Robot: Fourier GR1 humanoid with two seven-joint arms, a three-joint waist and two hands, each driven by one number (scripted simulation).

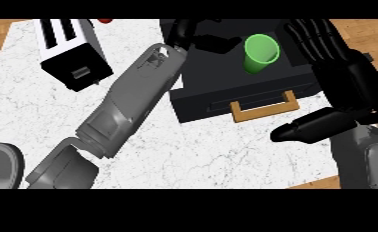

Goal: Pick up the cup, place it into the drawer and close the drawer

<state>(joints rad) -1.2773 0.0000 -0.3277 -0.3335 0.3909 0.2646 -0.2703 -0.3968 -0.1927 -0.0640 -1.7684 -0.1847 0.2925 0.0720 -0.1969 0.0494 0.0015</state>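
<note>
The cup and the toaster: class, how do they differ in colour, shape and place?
The cup is green; the toaster is white and black. The cup is round and open-topped; the toaster is boxy with slots on top. The cup stands in the black drawer; the toaster stands on the counter to the left.

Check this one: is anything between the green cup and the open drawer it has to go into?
Nothing visible blocks it. The green cup already stands in the open black drawer, upright. The left robot hand is at the drawer's far left; the right robot hand is beside the cup.
</note>
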